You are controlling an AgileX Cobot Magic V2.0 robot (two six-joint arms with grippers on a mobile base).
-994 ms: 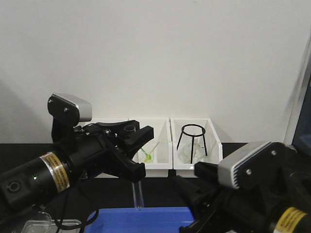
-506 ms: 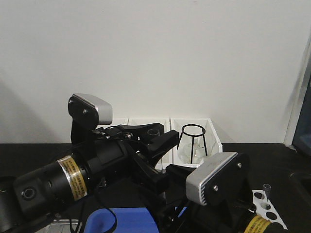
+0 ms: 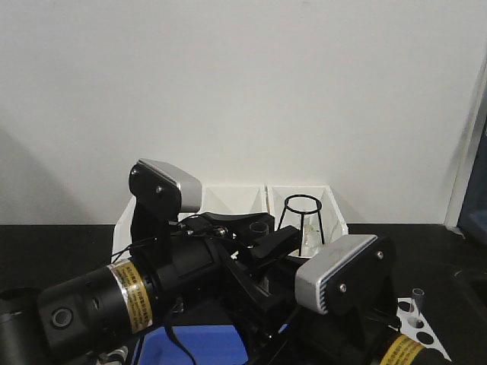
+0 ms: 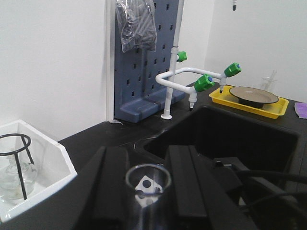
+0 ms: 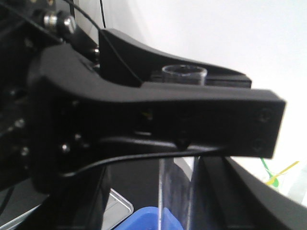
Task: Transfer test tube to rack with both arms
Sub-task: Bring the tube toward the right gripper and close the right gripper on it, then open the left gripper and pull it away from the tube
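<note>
Over the last second we're swinging the left gripper [image 4: 146, 165], clamped on the test tube [image 4: 147, 194] below its rim, rightward against the right arm [image 3: 344, 275], so handover is looking close, tube left of the half-hidden rack [image 3: 417, 325]; we're not seeing how the right arm's jaws stand.

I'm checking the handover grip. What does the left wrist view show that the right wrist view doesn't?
Only the left wrist view: the sink, the green-handled tap and the yellow tray. Only the right wrist view: the tube's glass body hanging below the fingers, above something blue. Both: the test tube held in the left gripper.
</note>
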